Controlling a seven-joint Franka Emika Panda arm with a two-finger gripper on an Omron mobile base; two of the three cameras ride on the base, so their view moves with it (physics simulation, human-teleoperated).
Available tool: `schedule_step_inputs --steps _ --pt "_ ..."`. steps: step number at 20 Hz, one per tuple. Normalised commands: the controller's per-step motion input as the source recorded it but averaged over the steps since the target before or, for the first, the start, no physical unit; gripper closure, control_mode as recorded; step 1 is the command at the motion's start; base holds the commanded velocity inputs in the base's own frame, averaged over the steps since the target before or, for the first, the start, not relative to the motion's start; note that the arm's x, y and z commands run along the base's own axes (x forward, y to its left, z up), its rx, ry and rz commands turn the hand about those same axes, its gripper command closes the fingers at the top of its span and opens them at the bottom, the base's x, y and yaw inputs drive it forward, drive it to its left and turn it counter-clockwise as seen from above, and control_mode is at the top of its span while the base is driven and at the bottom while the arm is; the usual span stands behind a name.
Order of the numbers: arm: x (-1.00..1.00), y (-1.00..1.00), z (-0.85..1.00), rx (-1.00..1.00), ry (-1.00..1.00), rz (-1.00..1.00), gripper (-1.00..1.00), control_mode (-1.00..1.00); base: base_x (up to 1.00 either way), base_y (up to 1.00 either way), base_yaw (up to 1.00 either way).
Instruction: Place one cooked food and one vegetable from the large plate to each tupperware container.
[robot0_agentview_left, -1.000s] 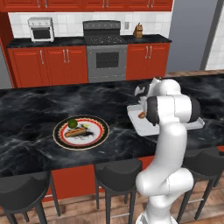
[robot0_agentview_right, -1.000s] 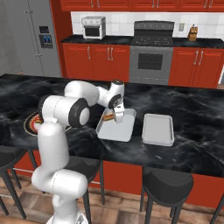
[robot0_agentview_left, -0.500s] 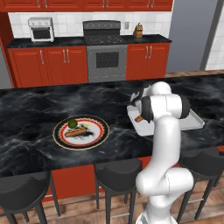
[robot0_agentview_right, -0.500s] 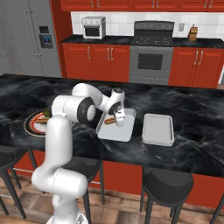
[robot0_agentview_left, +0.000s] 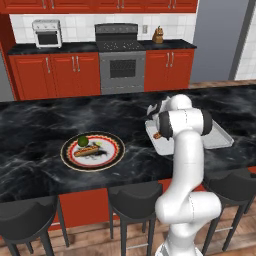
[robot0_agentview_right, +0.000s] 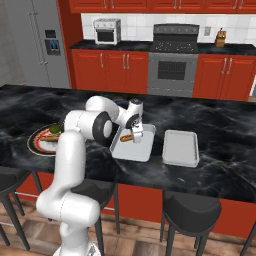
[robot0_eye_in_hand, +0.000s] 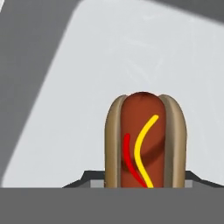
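While our hand (robot0_agentview_right: 133, 136) hangs low over the nearer grey tray (robot0_agentview_right: 142, 149), its fingers clamp a hot dog (robot0_eye_in_hand: 145, 142). Beside it lies the second tray (robot0_agentview_right: 181, 148); the large plate (robot0_agentview_left: 112, 154) sits well apart on the counter (robot0_agentview_left: 35, 130).

Arm folded forward, hand low.
The white Franka arm with dark joints bends at the elbow; its two-finger gripper (robot0_agentview_right: 135, 134) points down, jaws clamped on a hot dog.
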Motion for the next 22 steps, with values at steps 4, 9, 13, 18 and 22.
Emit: schedule_step_inputs --steps 4,9,13,18,22 --pt "-0.06 -0.01 -0.02 0.0 0.0 0.0 -1.0 -1.0 0.0 0.0 0.0" --pt "-0.42 -0.05 0.25 0.0 0.0 0.0 -1.0 -1.0 0.0 0.0 0.0" --pt "-0.25 -0.03 0.17 0.0 0.0 0.0 -1.0 -1.0 0.0 0.0 0.0" --pt "-0.72 0.02 0.62 0.0 0.0 0.0 -1.0 -1.0 0.0 0.0 0.0" --pt "-0.71 0.26 0.96 0.0 -0.02 0.03 -1.0 -1.0 0.0 0.0 0.0"
